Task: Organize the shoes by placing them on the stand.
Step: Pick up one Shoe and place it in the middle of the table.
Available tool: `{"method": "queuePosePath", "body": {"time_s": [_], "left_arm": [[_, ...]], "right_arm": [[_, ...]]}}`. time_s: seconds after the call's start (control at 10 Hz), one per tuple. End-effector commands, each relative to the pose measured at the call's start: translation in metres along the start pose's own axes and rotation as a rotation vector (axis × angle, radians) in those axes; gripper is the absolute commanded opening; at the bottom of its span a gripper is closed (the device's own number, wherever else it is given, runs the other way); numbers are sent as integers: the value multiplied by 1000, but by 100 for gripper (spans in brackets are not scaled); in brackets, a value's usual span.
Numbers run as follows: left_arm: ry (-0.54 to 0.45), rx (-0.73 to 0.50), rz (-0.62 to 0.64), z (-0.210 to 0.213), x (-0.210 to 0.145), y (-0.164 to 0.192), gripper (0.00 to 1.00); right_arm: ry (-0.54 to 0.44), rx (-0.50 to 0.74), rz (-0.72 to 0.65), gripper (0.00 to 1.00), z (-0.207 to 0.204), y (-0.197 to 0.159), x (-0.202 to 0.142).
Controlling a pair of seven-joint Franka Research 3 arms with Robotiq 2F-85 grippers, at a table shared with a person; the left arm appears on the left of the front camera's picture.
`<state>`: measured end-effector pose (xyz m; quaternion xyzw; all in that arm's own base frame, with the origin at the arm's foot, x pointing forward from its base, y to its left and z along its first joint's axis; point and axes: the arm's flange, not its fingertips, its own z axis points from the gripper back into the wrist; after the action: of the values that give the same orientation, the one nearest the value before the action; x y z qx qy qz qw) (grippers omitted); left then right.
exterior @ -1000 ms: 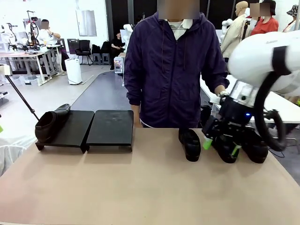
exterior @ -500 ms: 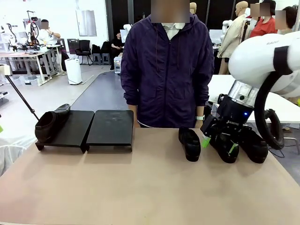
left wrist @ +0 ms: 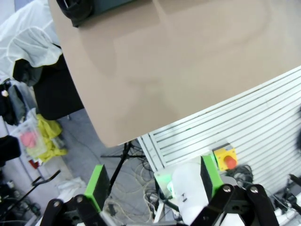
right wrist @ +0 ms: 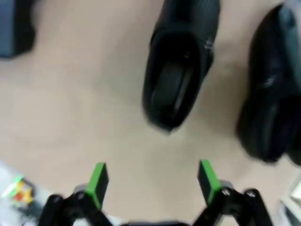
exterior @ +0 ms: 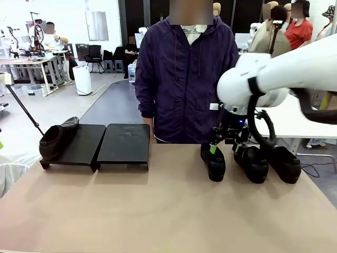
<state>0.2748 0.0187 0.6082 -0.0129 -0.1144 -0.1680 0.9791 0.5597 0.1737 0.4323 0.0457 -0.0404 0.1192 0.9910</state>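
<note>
Overhead, the right hand [exterior: 224, 146] hangs spread above one shoe [exterior: 214, 163], another shoe [exterior: 253, 164] just beside, person [exterior: 184, 79] close behind.

The white right arm [exterior: 274, 74] reaches in from the right side and bends at a bulky rounded joint above the surface [exterior: 158, 211], right of its middle. From that joint a black wrist points down. The right claw [exterior: 224, 150] hangs well above the surface, with its two green-padded fingers [exterior: 212, 150] spread wide and nothing between them. The right wrist camera looks straight down between the parted pads. The left claw [left wrist: 154, 181] hangs outside the surface, off a rounded corner of it, fingers equally wide apart, holding nothing
</note>
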Motion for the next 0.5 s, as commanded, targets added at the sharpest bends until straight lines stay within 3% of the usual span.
{"method": "queuePosePath", "body": {"time_s": [0.0, 0.4], "left_arm": [[5, 6, -10, 1, -1, 4, 100], [5, 6, -10, 1, -1, 4, 100]], "right_arm": [[-56, -59, -41, 100, -5, 6, 38], [-32, -60, -70, 100, -34, 21, 65]]}}
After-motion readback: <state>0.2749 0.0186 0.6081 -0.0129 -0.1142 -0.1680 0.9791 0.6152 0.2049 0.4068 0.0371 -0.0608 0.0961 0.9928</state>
